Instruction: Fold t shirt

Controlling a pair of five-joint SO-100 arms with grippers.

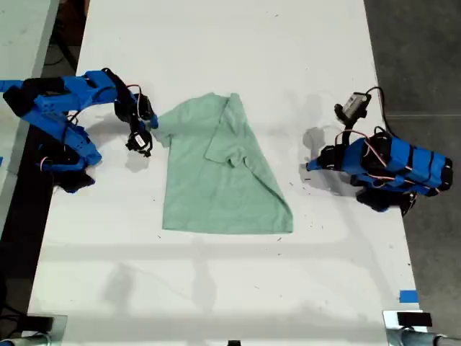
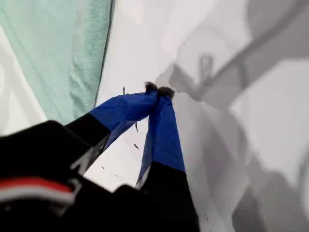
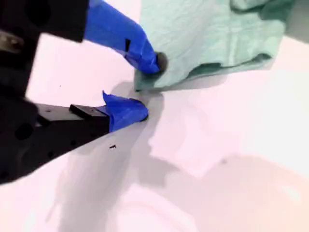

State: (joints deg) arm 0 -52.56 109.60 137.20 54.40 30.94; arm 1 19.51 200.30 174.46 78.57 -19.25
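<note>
White table [image 1: 216, 43] carries a pale mint-green t shirt [image 1: 216, 184] near its middle, partly folded: one sleeve and side lie turned over onto the body, leaving a diagonal edge running toward the hem, which lies flat toward the table's near long-side in the exterior view. My second gripper [image 3: 147, 89] sits at the shirt's sleeve corner on the exterior view's left [image 1: 144, 130]; its jaws stand a narrow way apart, one tip touching the cloth edge [image 3: 193, 43], the other tip resting on bare table just beside it, nothing clamped between them. My first gripper [image 2: 159, 89] is at the exterior view's right [image 1: 311, 166], well apart from the shirt's folded edge; its two blue fingers meet at the tips, closed on nothing, hovering over bare tabletop, with the shirt [image 2: 58, 53] showing off to one side of its wrist view. A blue tape mark [image 1: 408, 295] sits at the table's edge near the exterior view's lower right corner.
</note>
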